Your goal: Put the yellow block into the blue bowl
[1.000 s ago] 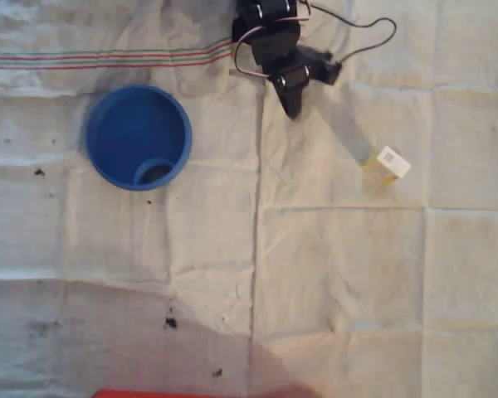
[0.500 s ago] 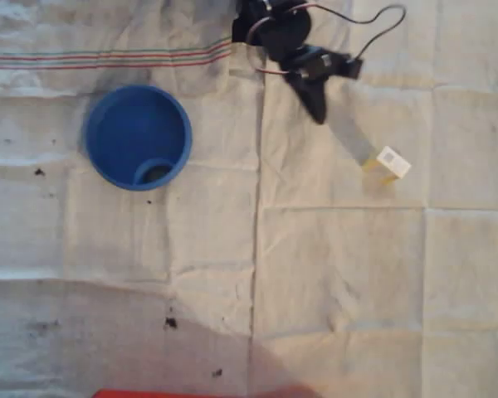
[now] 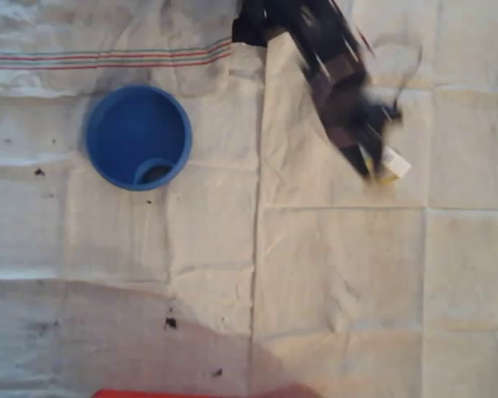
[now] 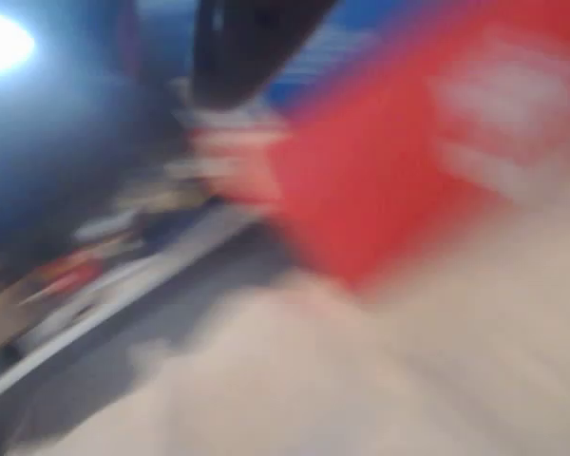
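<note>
In the overhead view the yellow block (image 3: 390, 165), small with a whitish top, lies on the cloth at the right. My black arm reaches down from the top edge, blurred by motion, and my gripper (image 3: 367, 164) is well above the table, overlapping the block's left side only in this view. The blur hides whether the jaws stand open or shut. The blue bowl (image 3: 138, 137) stands upright at the left, far from the gripper. The wrist view is smeared; a dark finger (image 4: 247, 47) shows at the top.
A creased pale cloth (image 3: 315, 274) covers the table. A red object (image 3: 191, 393) peeks in at the bottom edge of the overhead view, and a large red shape (image 4: 399, 142) fills the right of the wrist view.
The arm has swung fast from the top centre out and to the right, and the gripper has risen and is now well above the table. Block and bowl have not moved.
</note>
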Robot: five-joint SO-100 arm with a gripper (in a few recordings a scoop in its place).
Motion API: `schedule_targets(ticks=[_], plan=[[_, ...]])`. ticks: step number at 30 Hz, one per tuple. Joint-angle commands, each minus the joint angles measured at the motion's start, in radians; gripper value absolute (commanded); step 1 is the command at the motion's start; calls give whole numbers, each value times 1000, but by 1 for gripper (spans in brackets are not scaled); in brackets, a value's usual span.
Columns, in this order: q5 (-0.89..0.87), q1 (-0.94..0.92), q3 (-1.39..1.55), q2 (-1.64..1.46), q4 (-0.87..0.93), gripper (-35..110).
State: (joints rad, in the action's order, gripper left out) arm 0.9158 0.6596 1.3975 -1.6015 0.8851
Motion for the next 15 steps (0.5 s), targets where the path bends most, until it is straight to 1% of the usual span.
schedule_targets(ticks=[1, 4, 7, 12, 15], plan=[[210, 11, -285, 75, 112, 1], [322, 14, -380, 137, 229, 2], [396, 58, -437, 164, 368, 6], [437, 135, -491, 163, 634, 17], [439, 144, -523, 175, 721, 21]])
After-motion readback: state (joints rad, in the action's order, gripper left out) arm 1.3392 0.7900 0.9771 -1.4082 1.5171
